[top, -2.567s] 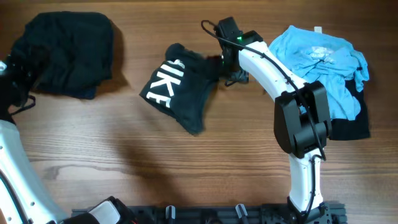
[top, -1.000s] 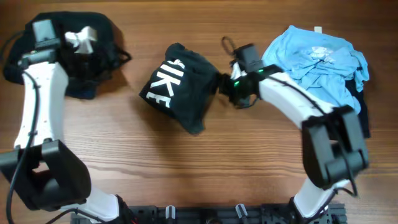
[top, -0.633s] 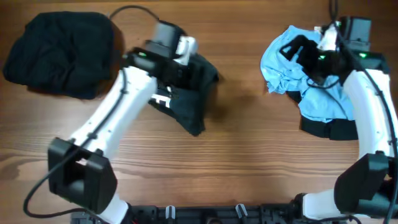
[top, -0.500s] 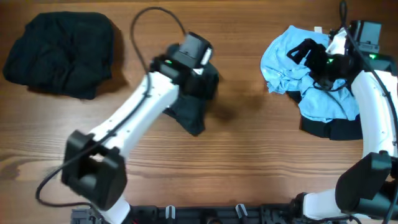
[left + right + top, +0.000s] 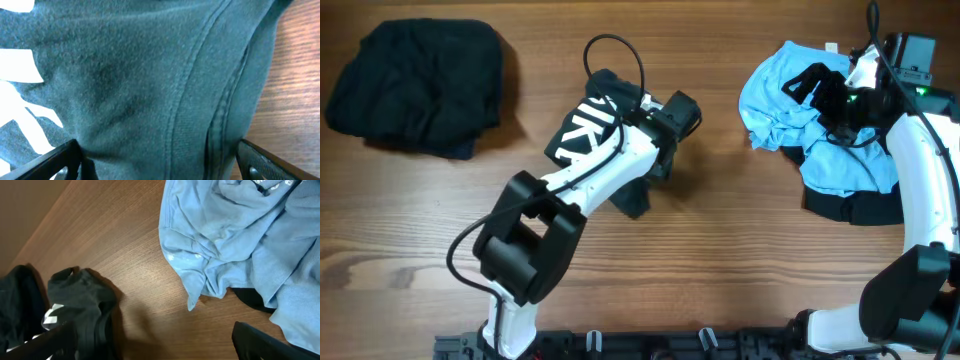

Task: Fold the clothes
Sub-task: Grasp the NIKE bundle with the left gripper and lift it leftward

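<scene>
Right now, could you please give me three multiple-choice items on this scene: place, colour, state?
1. The lettered shirt lies: A between black heap and blue shirt; B on the blue shirt; C on the black heap.
2. Its letters are: A red; B white; C yellow.
3. The right gripper is: A shut on cloth; B shut, empty; C open, empty.
A, overhead shows it between them; B, white blocks on black; C, fingers apart, nothing between.

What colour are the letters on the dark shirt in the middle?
White block letters on a black shirt; clearest in the overhead view.
</scene>
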Controlling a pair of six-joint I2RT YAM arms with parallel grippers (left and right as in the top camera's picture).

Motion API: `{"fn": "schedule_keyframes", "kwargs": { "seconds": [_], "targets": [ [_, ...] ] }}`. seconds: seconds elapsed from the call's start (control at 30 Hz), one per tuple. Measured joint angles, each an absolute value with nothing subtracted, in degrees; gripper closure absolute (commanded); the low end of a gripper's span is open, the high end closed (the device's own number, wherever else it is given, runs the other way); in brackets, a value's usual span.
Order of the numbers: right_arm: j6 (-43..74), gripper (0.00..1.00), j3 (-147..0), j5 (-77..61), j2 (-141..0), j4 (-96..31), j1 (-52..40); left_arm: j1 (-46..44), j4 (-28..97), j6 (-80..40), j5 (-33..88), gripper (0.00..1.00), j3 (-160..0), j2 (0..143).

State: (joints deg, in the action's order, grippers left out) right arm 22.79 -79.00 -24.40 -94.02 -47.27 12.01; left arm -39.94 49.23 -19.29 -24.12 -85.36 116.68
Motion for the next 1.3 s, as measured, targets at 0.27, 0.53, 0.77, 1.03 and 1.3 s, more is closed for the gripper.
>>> {"fn": "schedule_keyframes", "kwargs": {
  "seconds": [0.27, 0.53, 0.77, 1.03, 1.3],
  "targets": [
    [22.2, 0.00, -79.0, -24.4, -94.0, -47.2, 12.0, -42.6, 44.9, -20.3, -24.6, 0.01, -85.4, 117.0],
    [21.5, 0.00, -79.0, -24.4, -94.0, -47.2, 12.0, -43.1, 43.8, -20.9, -28.2, 0.09, -86.0, 122.4],
    [21.5, 0.01, -79.0, -24.4, -94.0, -47.1, 12.0, -43.1, 45.7, -21.3, -35.0, 0.52, -86.2, 124.0],
    [21.5, 0.00, -79.0, -24.4, -94.0, -47.1, 12.0, -39.6, 51.3, -20.9, -40.2, 0.96, -86.8, 124.7],
    [21.5, 0.00, -79.0, -24.4, -94.0, -47.1, 12.0, -34.8, 63.5, -20.7, -40.4, 0.96, -101.1, 122.9]
  ]
}}
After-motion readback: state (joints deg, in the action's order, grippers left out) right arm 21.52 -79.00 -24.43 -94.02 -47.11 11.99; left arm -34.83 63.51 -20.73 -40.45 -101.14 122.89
